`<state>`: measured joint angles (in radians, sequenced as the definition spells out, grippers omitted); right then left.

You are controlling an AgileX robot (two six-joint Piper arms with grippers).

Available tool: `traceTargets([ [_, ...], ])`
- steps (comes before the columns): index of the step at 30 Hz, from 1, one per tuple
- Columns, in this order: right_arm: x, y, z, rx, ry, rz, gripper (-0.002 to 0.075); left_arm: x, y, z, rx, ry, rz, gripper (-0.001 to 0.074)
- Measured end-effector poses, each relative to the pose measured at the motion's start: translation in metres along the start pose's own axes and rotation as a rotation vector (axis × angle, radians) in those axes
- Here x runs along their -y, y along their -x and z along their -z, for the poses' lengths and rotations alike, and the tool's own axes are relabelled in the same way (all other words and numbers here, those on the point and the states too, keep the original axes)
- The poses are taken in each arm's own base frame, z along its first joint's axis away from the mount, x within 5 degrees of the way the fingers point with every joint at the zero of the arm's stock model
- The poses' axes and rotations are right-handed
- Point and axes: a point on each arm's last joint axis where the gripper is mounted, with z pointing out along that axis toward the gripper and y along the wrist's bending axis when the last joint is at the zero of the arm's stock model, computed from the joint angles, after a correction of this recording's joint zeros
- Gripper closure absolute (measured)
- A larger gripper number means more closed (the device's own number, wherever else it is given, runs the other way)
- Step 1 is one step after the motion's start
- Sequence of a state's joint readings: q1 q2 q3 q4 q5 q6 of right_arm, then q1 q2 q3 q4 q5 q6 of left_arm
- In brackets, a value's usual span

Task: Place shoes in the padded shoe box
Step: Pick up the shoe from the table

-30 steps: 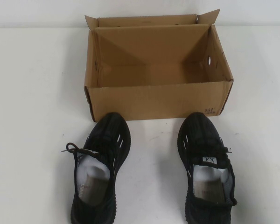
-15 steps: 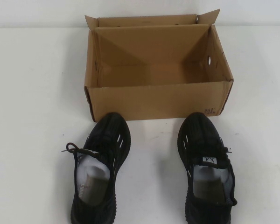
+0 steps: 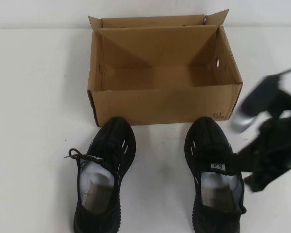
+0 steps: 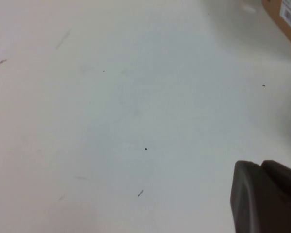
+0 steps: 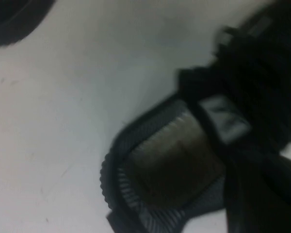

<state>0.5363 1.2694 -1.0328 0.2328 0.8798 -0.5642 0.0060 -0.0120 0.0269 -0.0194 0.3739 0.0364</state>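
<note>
Two black knit sneakers stand on the white table in front of the box, toes toward it: the left shoe (image 3: pixel 104 170) and the right shoe (image 3: pixel 213 170). The brown cardboard shoe box (image 3: pixel 160 104) stands open and empty behind them. My right gripper (image 3: pixel 247 172) is blurred and sits just right of the right shoe, at its laces and collar. In the right wrist view the right shoe's opening (image 5: pixel 169 170) fills the middle, close to my right gripper (image 5: pixel 254 194). My left gripper (image 4: pixel 266 194) is shut, over bare table, out of the high view.
The white table (image 3: pixel 34 121) spreads to the left and right of the box. A corner of the box with a white label (image 4: pixel 288 19) shows in the left wrist view. The right arm (image 3: pixel 274 141) reaches in from the right edge.
My right arm has swung into the high view from the right and now sits beside the right shoe. The shoes and box have not moved.
</note>
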Motion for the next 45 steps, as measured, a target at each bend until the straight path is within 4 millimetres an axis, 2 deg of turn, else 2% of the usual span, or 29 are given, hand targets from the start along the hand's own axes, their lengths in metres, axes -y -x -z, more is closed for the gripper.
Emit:
traceTargets([
  [4, -0.005, 0.007, -0.015, -0.084, -0.059, 0.178, 0.0321, 0.0, 0.0, 0.0, 0.0, 0.0, 0.0, 0.0738],
  [5, -0.005, 0.007, -0.02, -0.111, -0.081, 0.223, 0.0284, 0.0, 0.0, 0.0, 0.0, 0.0, 0.0, 0.0738],
  [7, -0.002, 0.006, -0.028, -0.156, -0.108, 0.277, 0.0276, 0.0, 0.0, 0.0, 0.0, 0.0, 0.0, 0.0738],
  [15, 0.01, 0.009, -0.058, -0.194, -0.164, 0.32, 0.0337, 0.0, 0.0, 0.0, 0.0, 0.0, 0.0, 0.0738],
  [23, 0.016, 0.01, -0.058, -0.202, -0.23, 0.349, 0.0468, 0.0, 0.0, 0.0, 0.0, 0.0, 0.0, 0.0738],
  [28, 0.015, 0.014, -0.059, -0.153, -0.229, 0.337, 0.0507, 0.0, 0.0, 0.0, 0.0, 0.0, 0.0, 0.0738],
  [30, 0.014, 0.016, -0.06, -0.141, -0.229, 0.34, 0.0544, 0.0, 0.0, 0.0, 0.0, 0.0, 0.0, 0.0738],
  [35, 0.013, 0.015, -0.06, -0.144, -0.216, 0.32, 0.0734, 0.0, 0.0, 0.0, 0.0, 0.0, 0.0, 0.0738],
  [40, 0.012, 0.024, -0.045, -0.145, -0.21, 0.158, 0.0734, 0.0, 0.0, 0.0, 0.0, 0.0, 0.0, 0.0738],
  [45, 0.014, 0.048, -0.009, -0.157, -0.234, -0.082, 0.0734, 0.0, 0.0, 0.0, 0.0, 0.0, 0.0, 0.0738],
])
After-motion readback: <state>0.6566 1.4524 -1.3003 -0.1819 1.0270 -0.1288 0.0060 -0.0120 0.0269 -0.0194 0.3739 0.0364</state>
